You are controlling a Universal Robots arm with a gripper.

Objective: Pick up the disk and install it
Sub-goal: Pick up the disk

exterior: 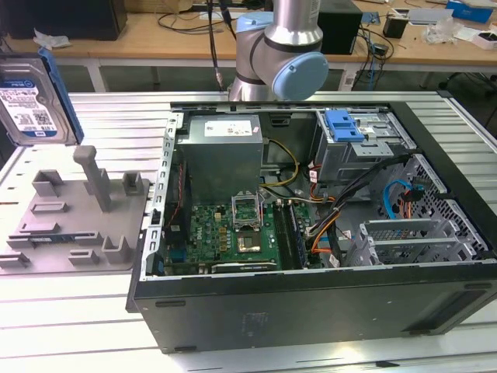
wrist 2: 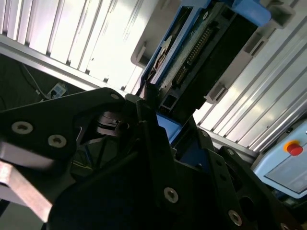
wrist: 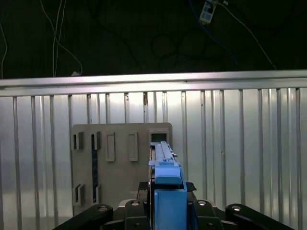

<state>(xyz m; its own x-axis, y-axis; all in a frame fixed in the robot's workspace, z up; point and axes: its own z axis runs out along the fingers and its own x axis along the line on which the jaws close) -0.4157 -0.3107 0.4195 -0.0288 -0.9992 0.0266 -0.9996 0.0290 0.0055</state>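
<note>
The disk (exterior: 31, 93) hangs in the air at the exterior view's far left, upright, its white-and-blue label facing the camera and a blue rail along its edge. It is well above the grey fixture (exterior: 78, 225). In the first wrist view the disk (wrist: 168, 191) appears edge-on with its blue carrier toward the camera, and my gripper (wrist: 165, 188) is shut on it from both sides. In the second wrist view the disk (wrist 2: 206, 52) shows its connector end, clamped between the black fingers (wrist 2: 148, 103) of my gripper (wrist 2: 168, 120).
The grey fixture (wrist: 120, 163) with upright posts lies on the ribbed metal table (exterior: 70, 326) below the disk. An open computer case (exterior: 311, 233) fills the exterior view's middle and right, with a metal drive cage carrying a blue bracket (exterior: 345, 124) at its back right.
</note>
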